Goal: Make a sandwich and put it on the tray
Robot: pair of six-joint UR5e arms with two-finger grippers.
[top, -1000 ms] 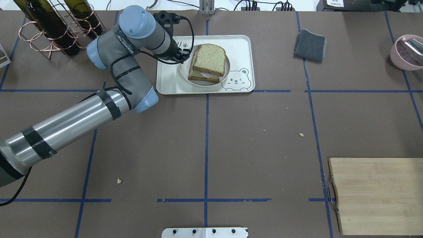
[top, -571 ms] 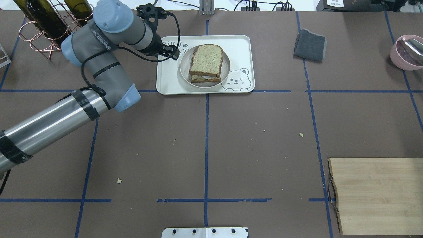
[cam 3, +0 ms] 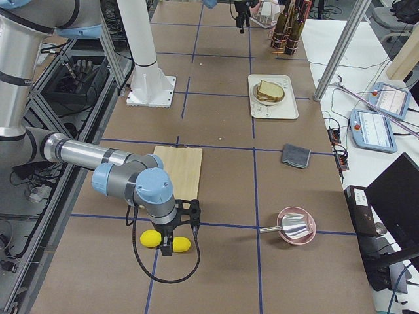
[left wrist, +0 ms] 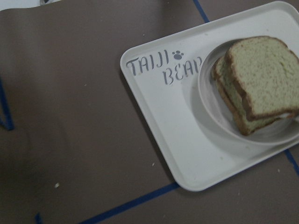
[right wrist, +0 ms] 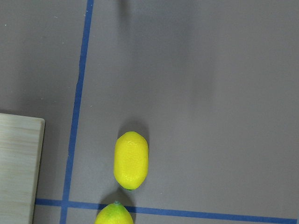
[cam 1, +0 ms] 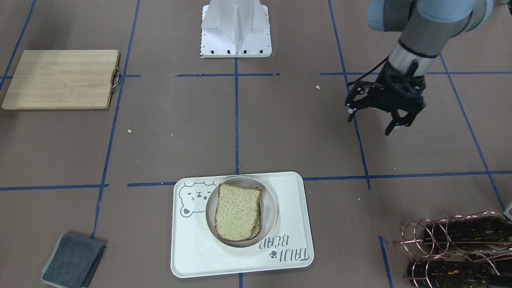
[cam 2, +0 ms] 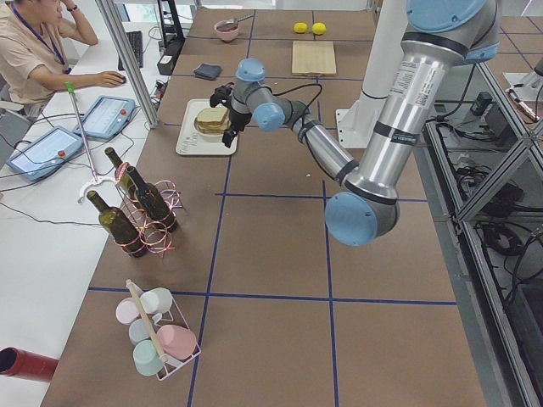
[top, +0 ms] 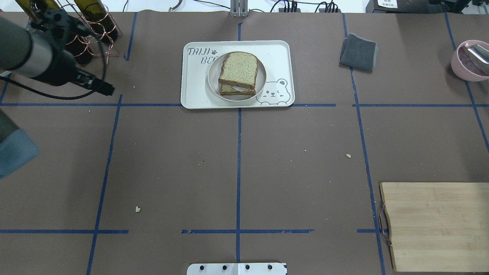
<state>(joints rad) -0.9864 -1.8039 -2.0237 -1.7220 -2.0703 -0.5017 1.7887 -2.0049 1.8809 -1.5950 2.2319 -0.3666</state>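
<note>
The sandwich (top: 238, 70), two speckled bread slices with only a white sliver of egg showing between them, lies on a small round plate (top: 212, 82). The plate stands on the cream bear tray (top: 195, 93) at the table's far middle. The sandwich (cam 1: 238, 212) and tray (cam 1: 290, 200) also show in the front view, and both show in the left wrist view (left wrist: 261, 79). My left gripper (cam 1: 370, 124) is open and empty, raised over bare table well to the tray's left (top: 107, 88). My right gripper (cam 3: 175, 243) hangs beside two lemons; it is open.
A wooden cutting board (top: 435, 225) lies at the near right. A grey cloth (top: 358, 51) and a pink bowl (top: 470, 61) are at the far right. A wire rack of wine bottles (top: 76, 34) stands at the far left, just behind the left gripper. Two lemons (right wrist: 131, 160) lie by the board.
My left gripper has drawn away from the plate's left edge and swung far to the left. The sandwich has stayed on the plate on the tray.
</note>
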